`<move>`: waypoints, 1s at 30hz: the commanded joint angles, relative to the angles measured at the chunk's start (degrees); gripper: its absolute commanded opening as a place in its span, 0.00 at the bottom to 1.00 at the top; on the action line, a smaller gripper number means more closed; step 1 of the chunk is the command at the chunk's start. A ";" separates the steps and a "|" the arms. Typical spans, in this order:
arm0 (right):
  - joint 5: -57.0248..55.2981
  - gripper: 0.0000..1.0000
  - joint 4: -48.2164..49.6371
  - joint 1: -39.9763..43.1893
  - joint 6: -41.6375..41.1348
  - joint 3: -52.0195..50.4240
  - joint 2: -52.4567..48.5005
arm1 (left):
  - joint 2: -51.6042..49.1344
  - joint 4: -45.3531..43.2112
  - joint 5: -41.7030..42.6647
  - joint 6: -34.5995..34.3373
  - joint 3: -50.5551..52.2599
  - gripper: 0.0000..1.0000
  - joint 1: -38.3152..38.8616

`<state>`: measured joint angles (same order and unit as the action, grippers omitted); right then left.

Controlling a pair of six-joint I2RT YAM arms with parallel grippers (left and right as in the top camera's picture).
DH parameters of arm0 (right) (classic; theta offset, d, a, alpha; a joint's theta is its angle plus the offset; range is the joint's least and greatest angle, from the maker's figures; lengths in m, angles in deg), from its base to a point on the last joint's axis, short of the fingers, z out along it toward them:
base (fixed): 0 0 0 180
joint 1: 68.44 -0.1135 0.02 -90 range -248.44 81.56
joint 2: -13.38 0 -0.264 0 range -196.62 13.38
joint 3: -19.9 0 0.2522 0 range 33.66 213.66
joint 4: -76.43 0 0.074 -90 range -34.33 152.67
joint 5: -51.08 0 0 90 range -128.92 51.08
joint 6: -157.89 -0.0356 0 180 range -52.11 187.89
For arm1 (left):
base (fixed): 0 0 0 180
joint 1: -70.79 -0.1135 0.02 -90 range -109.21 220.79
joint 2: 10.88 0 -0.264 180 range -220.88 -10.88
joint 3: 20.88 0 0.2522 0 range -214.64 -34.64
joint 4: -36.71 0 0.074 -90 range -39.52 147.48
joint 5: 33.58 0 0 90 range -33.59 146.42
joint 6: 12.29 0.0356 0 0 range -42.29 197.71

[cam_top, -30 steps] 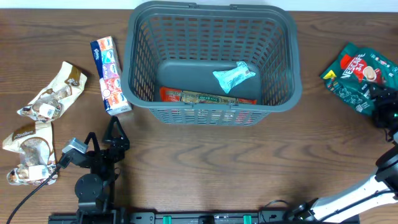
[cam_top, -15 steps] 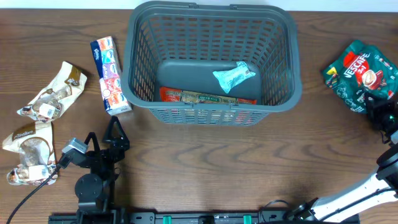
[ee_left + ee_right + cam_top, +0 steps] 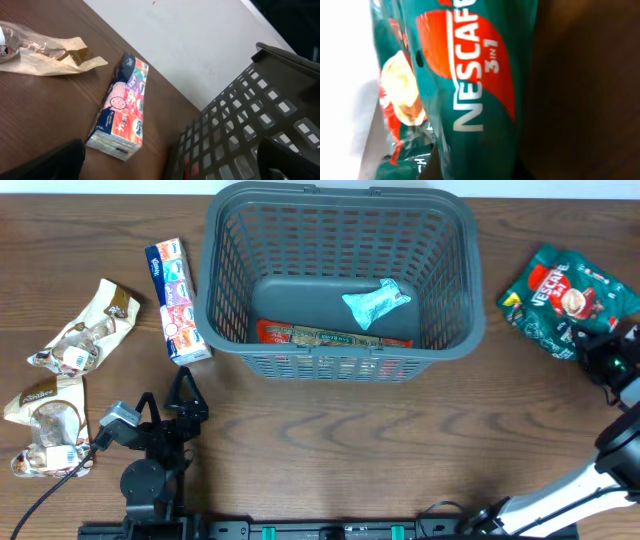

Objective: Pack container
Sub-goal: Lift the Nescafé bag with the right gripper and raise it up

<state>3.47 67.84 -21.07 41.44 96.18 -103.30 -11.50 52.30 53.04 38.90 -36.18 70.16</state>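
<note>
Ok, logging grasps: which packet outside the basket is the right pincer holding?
The green Nescafe bag, right of the basket; the tissue pack and beige packets lie on its left, ungripped.

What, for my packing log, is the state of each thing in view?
container: upright, partly filled
blue packet: inside container
red packet: inside container
Nescafe bag: outside, gripped
right pincer: shut on Nescafe bag
left pincer: open, empty
tissue pack: flat on table
beige wrappers: crumpled on table

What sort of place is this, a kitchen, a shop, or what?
Likely a robot test bench, not a home or shop: a wooden table, a mounted arm at its near edge, and a grey basket with packets laid around it, like the Nescafé pouch.
</note>
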 commanded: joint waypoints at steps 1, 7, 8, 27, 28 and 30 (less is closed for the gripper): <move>1.09 0.01 0.11 -1.77 2.45 0.33 8.00 | 0.39 1.95 -0.70 0.35 1.31 0.99 0.15; 0.92 0.01 -0.94 -3.04 2.03 0.33 16.52 | 0.39 1.95 -0.68 0.35 1.31 0.99 0.15; 0.92 0.01 -1.09 -3.21 1.86 0.33 17.70 | 0.39 1.95 -0.70 0.35 1.31 0.99 0.15; 2.93 0.01 -5.53 -8.09 0.35 3.96 37.33 | 0.39 1.95 -0.70 0.35 1.31 0.99 0.15; 2.60 0.01 -7.45 -8.09 0.39 5.64 38.21 | 0.39 1.95 -0.70 0.35 1.31 0.99 0.15; 2.43 0.01 -13.09 -8.09 2.27 10.43 39.36 | 0.39 1.95 -0.68 0.35 1.31 0.99 0.15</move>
<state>3.21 55.68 -29.04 41.90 98.04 -69.03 -11.50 52.30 53.04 38.93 -36.18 70.16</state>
